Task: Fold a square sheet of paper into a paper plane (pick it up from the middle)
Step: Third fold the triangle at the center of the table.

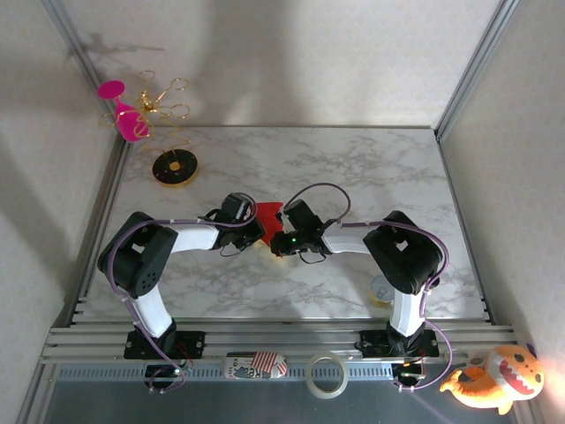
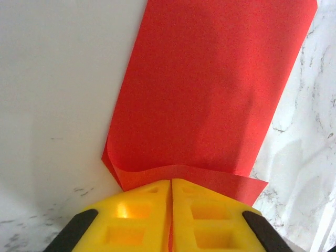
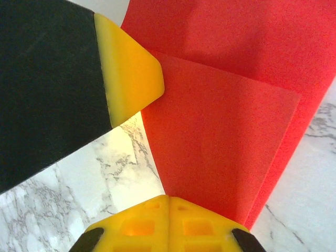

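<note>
Paper [image 2: 210, 94] pinched by left claw [image 2: 171, 185] and right claw [image 3: 168, 200].

The square sheet of paper [image 2: 210, 89]: thin red paper, matt, w/ a fine grainy surface and no gloss; it bends softly at the fold. Table [image 1: 353, 159]: white marble-look top w/ grey veins, smooth, a slight sheen. Left claw [image 2: 171, 184] and right claw [image 3: 168, 198]: both yellow plastic, smooth, semi-gloss, w/ moulded pockets; the black parts at the sides look matt. Far left: wine glass [image 1: 132, 124] pink and glossy; stand [image 1: 174, 168] of shiny gold metal wire on a dark base. Near edge: frame rails [image 1: 282, 336] bare metal, dull silver. Near right: toy [image 1: 494, 380] of soft plush cloth. Walls [image 1: 309, 53]: matt, lightly textured.
</note>
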